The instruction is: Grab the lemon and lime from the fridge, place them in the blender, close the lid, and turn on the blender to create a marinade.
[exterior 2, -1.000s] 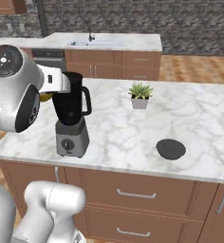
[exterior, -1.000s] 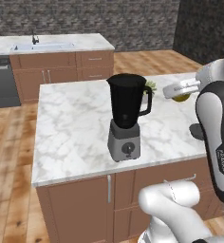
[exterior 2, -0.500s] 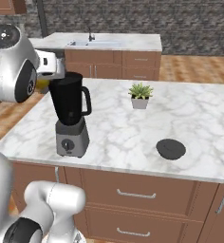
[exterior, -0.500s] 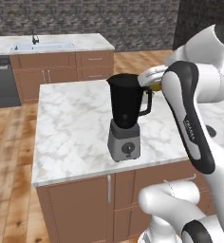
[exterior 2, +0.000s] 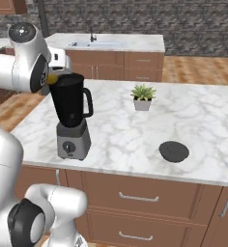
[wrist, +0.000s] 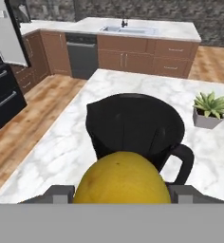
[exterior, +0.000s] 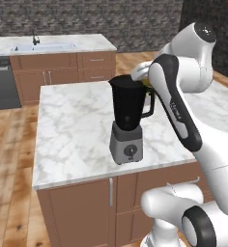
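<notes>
Above the blender (wrist: 135, 128), the lemon (wrist: 122, 180) sits between the fingers (wrist: 59, 194).

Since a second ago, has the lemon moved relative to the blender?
Yes. In the left base view the lemon, carried in the pincer, has swung from well off the blender's handle side to just beside its rim; the blender stayed put.

Flanking base views, shared blender (exterior: 129, 116)
</notes>
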### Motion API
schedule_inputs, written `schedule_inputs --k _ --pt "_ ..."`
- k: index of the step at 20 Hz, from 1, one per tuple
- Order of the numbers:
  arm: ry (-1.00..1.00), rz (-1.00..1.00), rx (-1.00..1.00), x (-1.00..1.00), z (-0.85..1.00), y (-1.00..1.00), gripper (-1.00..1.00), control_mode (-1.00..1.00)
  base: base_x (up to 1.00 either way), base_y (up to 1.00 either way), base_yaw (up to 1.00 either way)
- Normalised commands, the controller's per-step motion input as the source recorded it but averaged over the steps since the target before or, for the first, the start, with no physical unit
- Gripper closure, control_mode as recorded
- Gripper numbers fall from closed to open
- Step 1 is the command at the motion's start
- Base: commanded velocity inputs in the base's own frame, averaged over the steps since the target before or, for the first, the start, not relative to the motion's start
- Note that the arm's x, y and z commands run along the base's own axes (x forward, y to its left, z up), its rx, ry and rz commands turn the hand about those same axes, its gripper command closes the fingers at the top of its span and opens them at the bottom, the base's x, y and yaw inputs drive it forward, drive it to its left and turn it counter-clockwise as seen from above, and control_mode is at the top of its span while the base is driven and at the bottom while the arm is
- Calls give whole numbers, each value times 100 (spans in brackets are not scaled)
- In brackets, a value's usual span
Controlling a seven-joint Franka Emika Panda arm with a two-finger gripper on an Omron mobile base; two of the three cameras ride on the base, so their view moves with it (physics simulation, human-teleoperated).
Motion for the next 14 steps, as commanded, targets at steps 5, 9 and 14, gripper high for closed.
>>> schedule_inputs --k 5,9,14 --pt "0 0 0 53 -42 0 100 -100 0 0 0" --pt "0 0 0 53 -43 0 100 -100 0 0 0" --pt "4 0 0 49 -16 3 100 -100 0 0 0"
